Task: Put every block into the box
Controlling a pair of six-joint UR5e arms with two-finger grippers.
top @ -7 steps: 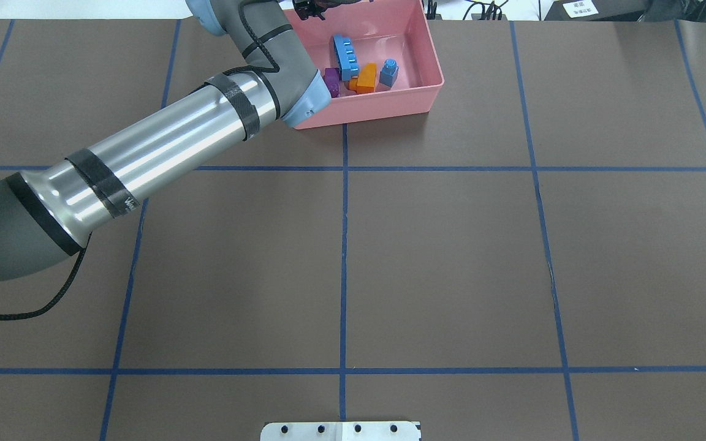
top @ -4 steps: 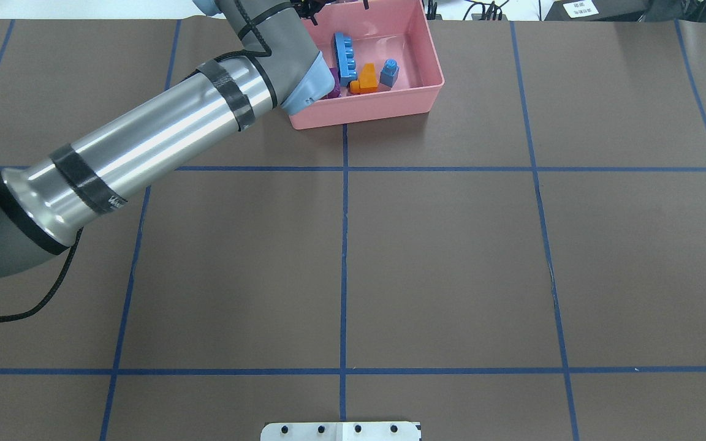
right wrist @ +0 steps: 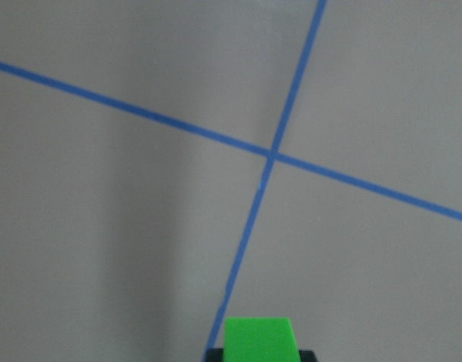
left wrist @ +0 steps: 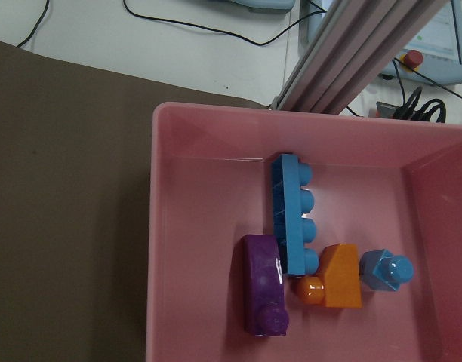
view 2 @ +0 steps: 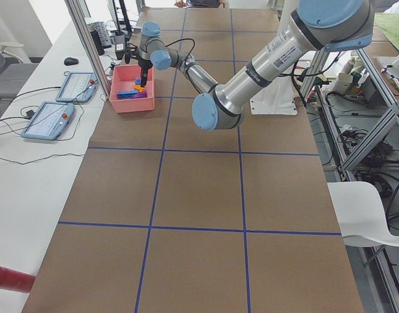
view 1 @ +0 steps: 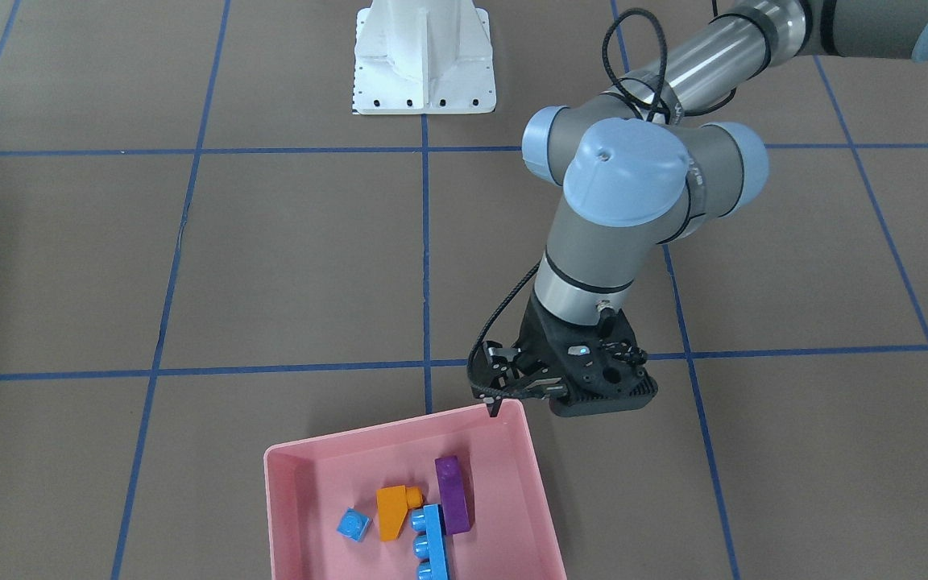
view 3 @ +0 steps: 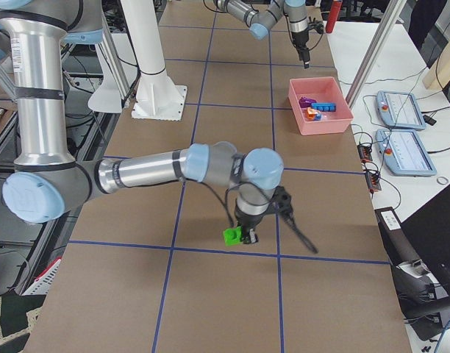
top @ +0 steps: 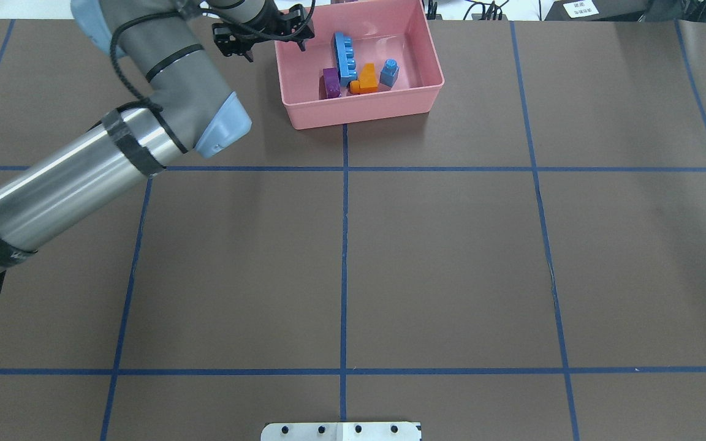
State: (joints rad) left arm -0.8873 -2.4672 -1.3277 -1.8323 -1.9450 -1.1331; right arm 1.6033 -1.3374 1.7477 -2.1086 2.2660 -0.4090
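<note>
The box (top: pixel 365 113) sits on the table (top: pixel 451 257) against its far edge, about midway along, and four of the task's five pieces lie inside it. The purple sloped block (left wrist: pixel 261 290) rests nearest the box's left wall. Its long side touches the long light-blue bar (left wrist: pixel 291 215), which lies on its side with the studs turned to my right. The bar's far end reaches close to the box's far wall. The orange sloped block (left wrist: pixel 337 277) butts against the near end of that bar. The small light-blue cube (left wrist: pixel 386 270) stands upright just beside the orange one, on its right.

My left claw (top: pixel 265 38) hangs by the box's left wall, fingers spread wide and gripping nothing. Its wrist camera looks down into the box.

My right claw (view 3: pixel 247 237) is up high near the right end of the table, well apart from the box, by a crossing of blue tape lines (right wrist: pixel 272 154). A green piece (right wrist: pixel 257 339) shows at the bottom of its wrist view, right by the claw. The claw is clenched on it.
</note>
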